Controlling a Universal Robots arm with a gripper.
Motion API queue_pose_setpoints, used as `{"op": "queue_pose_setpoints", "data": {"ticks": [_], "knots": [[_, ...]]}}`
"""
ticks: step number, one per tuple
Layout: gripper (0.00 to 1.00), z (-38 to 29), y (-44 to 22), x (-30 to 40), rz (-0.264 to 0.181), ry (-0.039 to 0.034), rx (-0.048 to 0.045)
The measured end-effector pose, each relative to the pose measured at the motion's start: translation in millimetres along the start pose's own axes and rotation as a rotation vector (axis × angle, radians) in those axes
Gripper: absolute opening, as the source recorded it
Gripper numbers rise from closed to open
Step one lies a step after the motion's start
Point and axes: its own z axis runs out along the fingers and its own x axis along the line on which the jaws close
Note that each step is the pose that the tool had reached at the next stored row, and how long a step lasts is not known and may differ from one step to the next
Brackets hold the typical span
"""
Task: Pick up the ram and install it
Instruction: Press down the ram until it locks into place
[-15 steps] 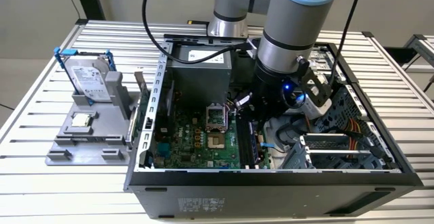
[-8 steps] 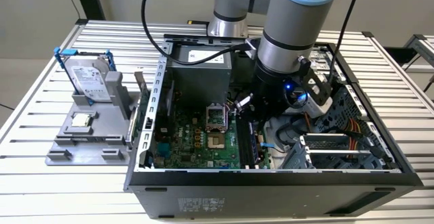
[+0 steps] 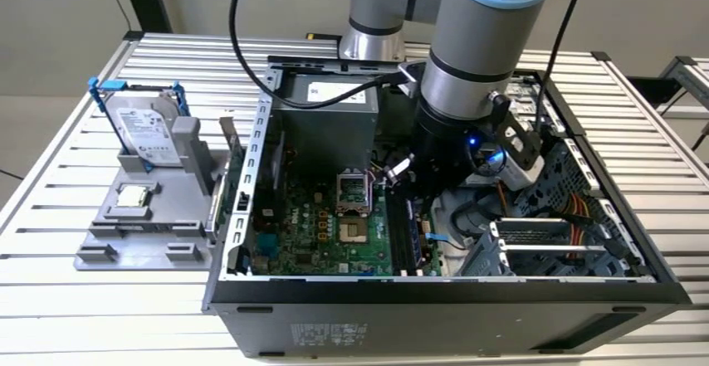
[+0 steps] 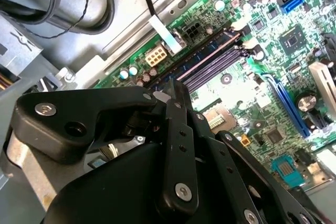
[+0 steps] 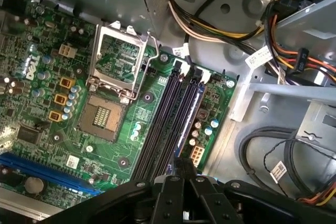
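Observation:
The ram (image 5: pixel 190 114) is a thin blue-green stick standing on edge in the outermost of the black motherboard slots (image 5: pixel 165 124). It rises a little above the neighbouring slots. It also shows as a bluish strip with dark chips, the ram (image 4: pixel 210 50), in the second wrist view. My gripper (image 5: pixel 182 167) reaches down inside the open computer case, and its black fingers are closed together over the stick's middle. In both wrist views the stick runs away from the fingertips. From outside, the gripper (image 3: pixel 408 204) sits low over the slots beside the ram (image 3: pixel 414 229).
An open CPU socket (image 5: pixel 107 114) lies beside the slots. Bundled cables (image 5: pixel 283 24) and a drive cage (image 3: pixel 554 241) crowd the other side. The power supply (image 3: pixel 327 125) stands behind. On a grey fixture (image 3: pixel 133 241) outside the case stand a hard drive (image 3: pixel 144 125) and a CPU chip (image 3: pixel 133 197).

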Motion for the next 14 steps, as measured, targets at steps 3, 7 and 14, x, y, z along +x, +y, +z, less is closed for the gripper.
{"op": "queue_pose_setpoints", "data": {"ticks": [3, 7, 14], "knots": [[0.00, 0.0, 0.0, 0.0, -0.022, -0.0001, -0.0002], [0.00, 0.0, 0.0, 0.1, -0.044, 0.0008, -0.0008], [0.00, 0.0, 0.0, 0.1, -0.084, 0.0011, -0.0014]]}}
